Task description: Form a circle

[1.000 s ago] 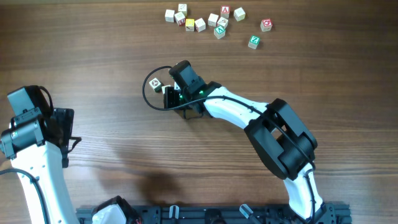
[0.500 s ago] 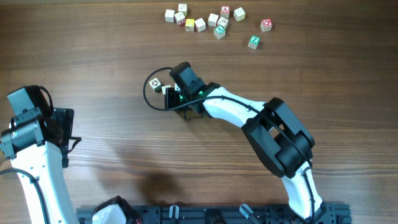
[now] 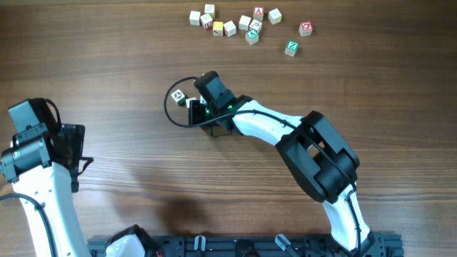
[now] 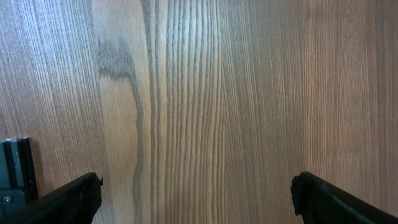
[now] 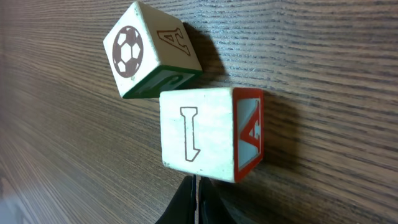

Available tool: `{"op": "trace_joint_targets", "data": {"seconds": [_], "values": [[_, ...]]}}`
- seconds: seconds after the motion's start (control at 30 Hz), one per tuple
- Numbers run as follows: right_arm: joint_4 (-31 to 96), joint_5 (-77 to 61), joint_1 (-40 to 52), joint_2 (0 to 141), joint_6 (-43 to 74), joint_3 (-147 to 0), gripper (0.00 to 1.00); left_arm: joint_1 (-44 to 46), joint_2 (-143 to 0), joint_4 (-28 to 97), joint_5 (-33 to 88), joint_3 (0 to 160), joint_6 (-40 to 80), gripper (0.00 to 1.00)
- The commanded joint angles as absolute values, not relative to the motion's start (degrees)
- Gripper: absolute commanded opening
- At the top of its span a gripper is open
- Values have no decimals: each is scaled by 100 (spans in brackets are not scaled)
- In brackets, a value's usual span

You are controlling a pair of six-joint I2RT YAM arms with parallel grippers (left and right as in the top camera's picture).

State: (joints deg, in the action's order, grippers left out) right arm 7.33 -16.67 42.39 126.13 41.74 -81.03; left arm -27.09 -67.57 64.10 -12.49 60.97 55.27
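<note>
Cube (image 5: 186,134) just ahead of closed right end effector (image 5: 196,194) tips.

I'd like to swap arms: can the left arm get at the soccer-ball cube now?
Probably: the left gripper is open, bare table between; but the shut right gripper and cable crowd the soccer-ball cube.
</note>
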Motion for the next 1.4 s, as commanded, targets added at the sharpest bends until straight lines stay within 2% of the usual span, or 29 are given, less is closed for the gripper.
{"op": "trace_joint_targets", "data": {"seconds": [0.0, 1.37], "values": [[676, -1584, 4239, 12731, 4049, -8097, 5, -2744, -6783, 6412, -1223, 6097, 5616, 100], [548, -1481, 4123, 12731, 3903, -8097, 5, -2744, -6783, 6412, -1223, 6097, 5616, 100]]}}
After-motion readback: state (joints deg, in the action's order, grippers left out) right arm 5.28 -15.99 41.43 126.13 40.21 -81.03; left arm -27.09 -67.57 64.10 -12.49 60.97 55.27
